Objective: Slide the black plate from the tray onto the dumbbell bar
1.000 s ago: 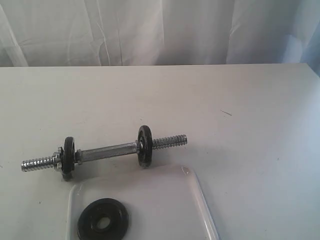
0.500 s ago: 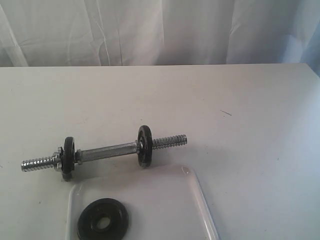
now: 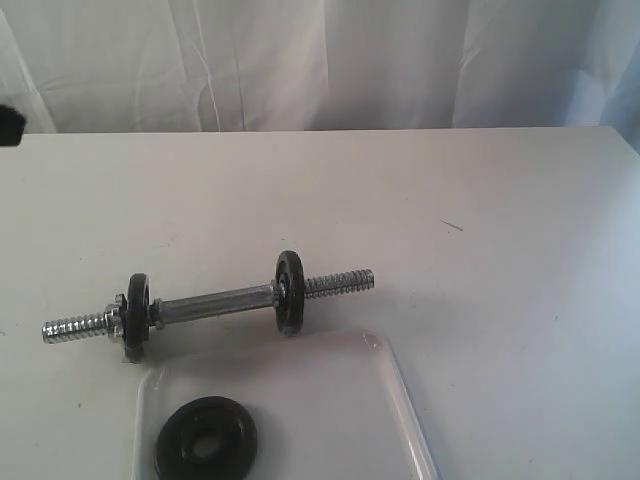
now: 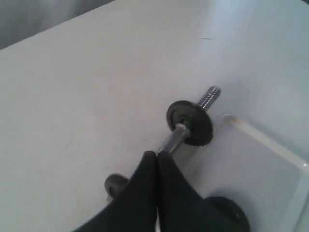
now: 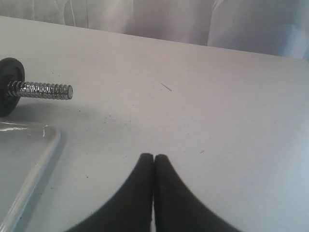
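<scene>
Black plate (image 3: 206, 439) lay flat in tray (image 3: 325, 395), open from above. Dumbbell bar (image 3: 215, 303) lay just behind tray; discs flanked bar's mid, threaded rt end (image 3: 340, 282) stuck out bare, table (image 3: 500, 250) beyond it open.

The right fingers (image 5: 140, 186) meet tip to tip, well apart from the threaded bar (image 5: 41, 90).

dumbbell bar (image 3: 215, 303): shiny chrome metal | black plate (image 3: 205, 439): matt iron | tray (image 3: 330, 400): glossy white
</scene>
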You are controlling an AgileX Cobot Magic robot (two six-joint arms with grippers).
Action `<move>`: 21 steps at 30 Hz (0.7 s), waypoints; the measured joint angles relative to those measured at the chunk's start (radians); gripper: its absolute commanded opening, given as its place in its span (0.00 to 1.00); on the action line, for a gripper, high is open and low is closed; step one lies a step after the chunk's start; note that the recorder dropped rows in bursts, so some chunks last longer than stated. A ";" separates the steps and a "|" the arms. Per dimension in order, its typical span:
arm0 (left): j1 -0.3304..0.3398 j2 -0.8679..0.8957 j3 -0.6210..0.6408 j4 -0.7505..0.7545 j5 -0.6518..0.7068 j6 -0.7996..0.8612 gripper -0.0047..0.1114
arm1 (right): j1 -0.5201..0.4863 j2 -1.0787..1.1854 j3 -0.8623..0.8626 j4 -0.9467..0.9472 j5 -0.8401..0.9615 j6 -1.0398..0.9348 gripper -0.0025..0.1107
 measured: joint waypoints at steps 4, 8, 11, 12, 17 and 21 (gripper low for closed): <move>0.000 0.207 -0.175 -0.054 0.121 0.124 0.43 | 0.000 0.000 0.000 0.000 0.000 0.000 0.02; -0.002 0.361 -0.258 -0.063 0.204 0.215 0.76 | 0.000 0.000 0.000 0.000 0.000 0.000 0.02; -0.032 0.458 -0.274 -0.063 0.195 0.244 0.78 | 0.000 0.000 0.000 0.000 0.000 0.000 0.02; -0.047 0.481 -0.273 -0.061 0.186 0.252 0.78 | 0.000 0.000 0.000 0.000 0.000 0.000 0.02; -0.183 0.601 -0.273 0.030 0.091 0.306 0.78 | 0.000 0.000 0.000 0.000 0.000 0.000 0.02; -0.291 0.657 -0.273 0.192 0.023 0.280 0.78 | 0.000 0.000 0.000 0.000 0.000 0.000 0.02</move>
